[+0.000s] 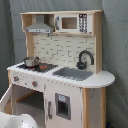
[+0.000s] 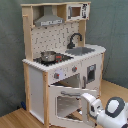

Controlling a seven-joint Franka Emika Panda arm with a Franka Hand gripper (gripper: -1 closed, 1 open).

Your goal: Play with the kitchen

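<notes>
The kitchen (image 1: 65, 75) (image 2: 60, 60) is a tall toy of pale wood and white panels. It has a grey hood (image 1: 40, 26) (image 2: 49, 20), a black faucet (image 1: 85, 58) (image 2: 74, 40), a sink (image 1: 75, 74) (image 2: 83, 51) and a stovetop (image 1: 40, 67) (image 2: 56, 59) with a metal pot (image 1: 31, 61) (image 2: 48, 56) on it. The windowed oven door (image 2: 67, 102) hangs open. In the second exterior view my gripper (image 2: 85, 97) is at the door's upper right corner. In the first exterior view only a white part of the arm (image 1: 15, 121) shows, at the bottom left.
A toy microwave (image 1: 70, 22) (image 2: 75, 11) sits on the top shelf. A white cupboard door with a dark panel (image 1: 62, 106) (image 2: 91, 72) is below the sink. The kitchen stands on a wooden floor (image 2: 15, 119) before a grey curtain (image 2: 112, 30).
</notes>
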